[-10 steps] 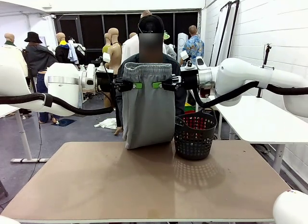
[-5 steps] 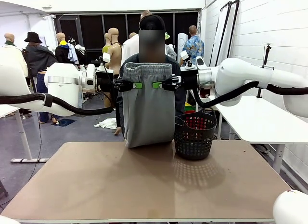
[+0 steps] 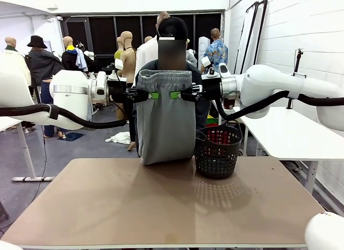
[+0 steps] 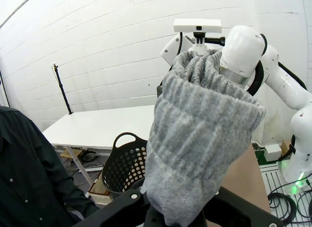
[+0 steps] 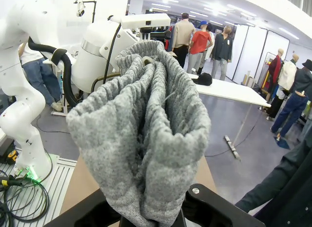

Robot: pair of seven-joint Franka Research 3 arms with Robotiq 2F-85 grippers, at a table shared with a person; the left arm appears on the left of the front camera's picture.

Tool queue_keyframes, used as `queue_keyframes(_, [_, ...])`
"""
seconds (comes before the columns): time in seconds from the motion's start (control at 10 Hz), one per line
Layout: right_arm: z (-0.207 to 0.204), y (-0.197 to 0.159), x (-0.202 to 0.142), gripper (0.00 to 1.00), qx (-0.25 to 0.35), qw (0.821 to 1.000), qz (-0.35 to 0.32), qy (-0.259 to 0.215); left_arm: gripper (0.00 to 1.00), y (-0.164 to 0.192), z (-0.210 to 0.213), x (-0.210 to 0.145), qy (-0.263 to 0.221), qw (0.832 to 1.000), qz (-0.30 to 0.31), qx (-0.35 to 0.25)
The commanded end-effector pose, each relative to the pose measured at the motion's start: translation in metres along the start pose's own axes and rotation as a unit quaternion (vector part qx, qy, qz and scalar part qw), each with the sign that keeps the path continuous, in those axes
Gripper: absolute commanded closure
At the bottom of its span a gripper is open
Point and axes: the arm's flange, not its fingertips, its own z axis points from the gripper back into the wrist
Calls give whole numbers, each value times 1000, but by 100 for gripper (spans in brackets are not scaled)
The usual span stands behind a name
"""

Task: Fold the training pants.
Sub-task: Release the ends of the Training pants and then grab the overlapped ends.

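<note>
Jaws clamp the pants (image 3: 165, 126) by the waistband (image 3: 164, 76): left gripper (image 3: 153, 95) at nine o'clock, right gripper (image 3: 176, 94) at three. Hanging likely straightens them for folding.

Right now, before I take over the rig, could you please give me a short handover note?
Left end effector: shut on the waistband of the light grey jersey training pants.
Right end effector: shut on the waistband's other side.
The pants hang between them over the tan table's far edge, beside the black mesh basket.
Done: lifted, spread. Left: lay flat, fold.
</note>
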Motion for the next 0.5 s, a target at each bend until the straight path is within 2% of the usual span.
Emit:
queue_keyframes(0.0, [-2, 2, 2, 100, -1, 1000, 7, 0, 100, -3, 1, 4, 1, 1000, -2, 4])
queue_keyframes(0.4, [-2, 2, 2, 100, -1, 1000, 7, 0, 100, -3, 1, 4, 1, 1000, -2, 4])
